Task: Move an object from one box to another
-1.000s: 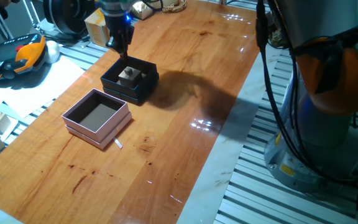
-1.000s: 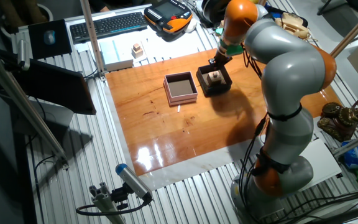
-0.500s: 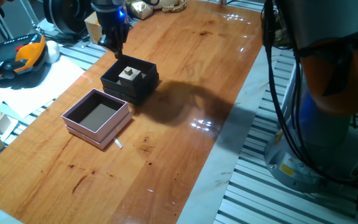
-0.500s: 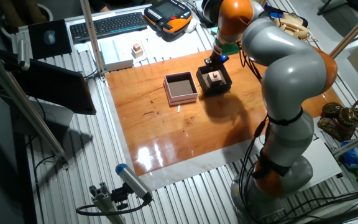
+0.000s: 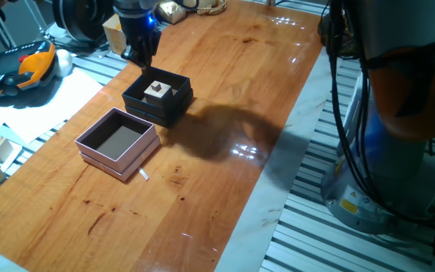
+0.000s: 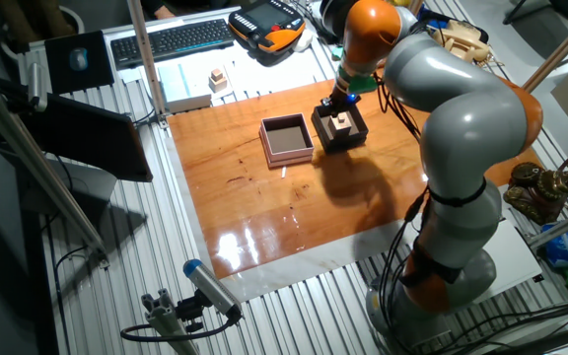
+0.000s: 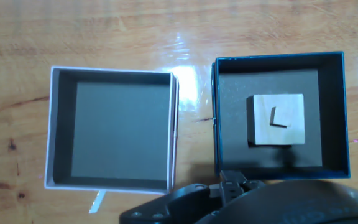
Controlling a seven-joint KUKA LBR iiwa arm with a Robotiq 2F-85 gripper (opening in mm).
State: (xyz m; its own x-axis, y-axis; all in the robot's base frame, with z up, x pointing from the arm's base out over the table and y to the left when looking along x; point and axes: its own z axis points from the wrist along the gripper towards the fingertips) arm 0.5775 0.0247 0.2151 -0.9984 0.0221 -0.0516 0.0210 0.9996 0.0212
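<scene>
A bulky grey arm with orange joints, black cables and a dark hand.

Wood table w/ pink box, black box

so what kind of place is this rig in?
Likely a robotics lab bench: a black computer keyboard and an orange-and-black handheld control pendant lie on slatted aluminium framing around the glossy wooden table.

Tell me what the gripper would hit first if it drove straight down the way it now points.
Probably the matte black square box's rim beside the pink box, not the small pale wooden cube inside; the gripper hangs near that edge, though depth is unclear.
</scene>
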